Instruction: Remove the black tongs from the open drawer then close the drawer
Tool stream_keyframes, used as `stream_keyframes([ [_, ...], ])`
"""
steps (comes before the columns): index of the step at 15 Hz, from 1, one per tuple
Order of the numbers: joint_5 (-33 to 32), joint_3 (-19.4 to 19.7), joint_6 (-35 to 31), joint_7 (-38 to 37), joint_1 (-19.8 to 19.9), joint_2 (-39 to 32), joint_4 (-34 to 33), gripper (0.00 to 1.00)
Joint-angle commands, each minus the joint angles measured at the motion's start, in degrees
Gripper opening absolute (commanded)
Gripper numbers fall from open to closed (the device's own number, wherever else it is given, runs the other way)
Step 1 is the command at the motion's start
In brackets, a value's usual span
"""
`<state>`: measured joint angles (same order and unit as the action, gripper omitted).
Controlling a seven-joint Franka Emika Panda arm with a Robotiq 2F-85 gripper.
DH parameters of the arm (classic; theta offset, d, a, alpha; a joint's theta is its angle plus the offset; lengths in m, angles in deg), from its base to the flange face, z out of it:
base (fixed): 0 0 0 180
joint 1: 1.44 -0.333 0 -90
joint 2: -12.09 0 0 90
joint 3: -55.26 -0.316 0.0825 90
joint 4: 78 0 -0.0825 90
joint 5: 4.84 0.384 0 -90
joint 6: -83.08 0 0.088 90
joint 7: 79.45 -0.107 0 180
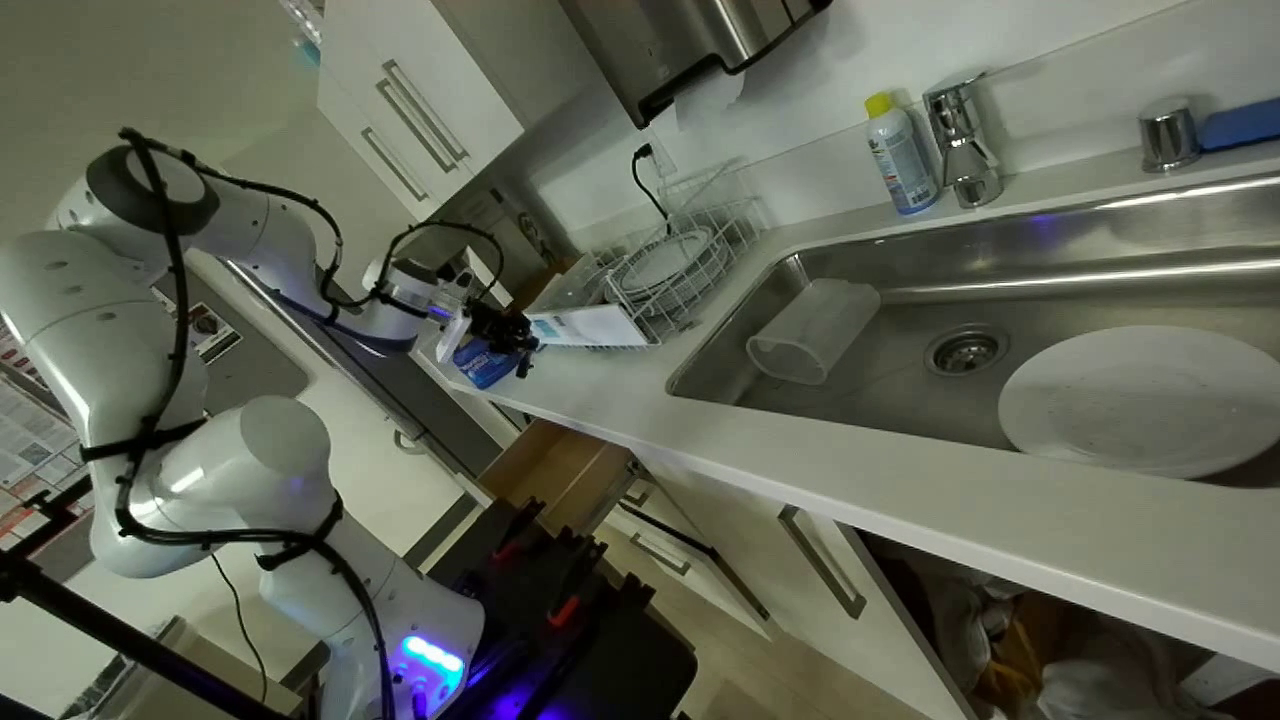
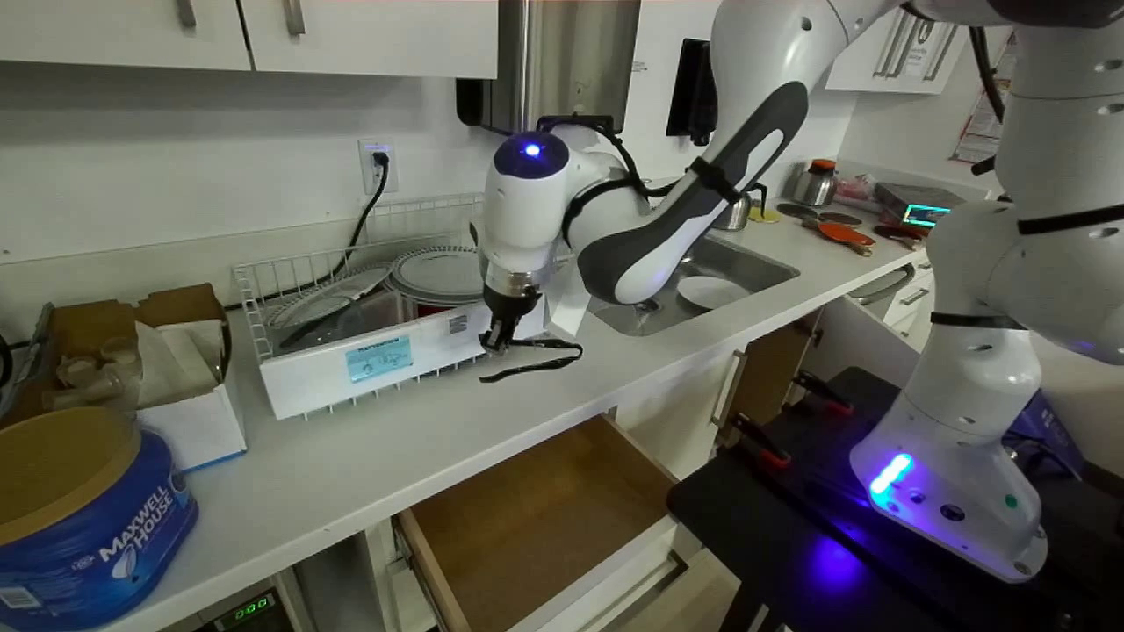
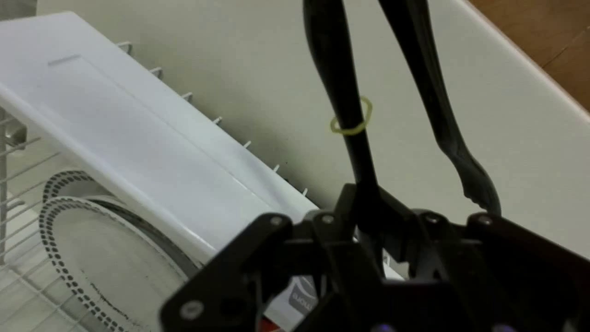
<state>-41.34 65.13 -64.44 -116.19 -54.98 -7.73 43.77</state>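
- Object: black tongs (image 3: 339,74), formed of two long, slim arms with a smooth, faintly glossy surface; in an exterior view, a rounded bend is shown at the end farther from the gripper (image 2: 497,341).
- Arms: set apart in a narrow V, the gap being widened toward the tips; the unheld arm is narrowed at a slight twist, then broadened into a curved, notched tip.
- Marking: a thin yellow band (image 3: 349,132), looped loosely around the held arm.
- Grasp: the gripper's fingers are closed on the banded arm, a little beyond the band; the second arm is left outside them.
- Position: the tongs are held outside the drawer (image 2: 544,518), over the countertop (image 2: 395,448) and just in front of the wire dish rack (image 2: 248,303); whether the countertop is touched cannot be determined.
- Drawer: pulled out below the countertop's edge in both exterior views, its brown wooden bottom exposed.
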Motion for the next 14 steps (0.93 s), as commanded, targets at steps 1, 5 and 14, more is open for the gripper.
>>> stream_keyframes([
  [1, 3.75, -7.25, -4.81, 11.63, 10.06, -0.52, -0.04, 0.03],
  [5, 8.5, -13.87, -8.37, 23.2, 17.49, -2.48, -0.17, 0.03],
  [14, 11.23, -19.46, -14.23, 34.68, 23.14, -9.49, -1.49, 0.03],
])
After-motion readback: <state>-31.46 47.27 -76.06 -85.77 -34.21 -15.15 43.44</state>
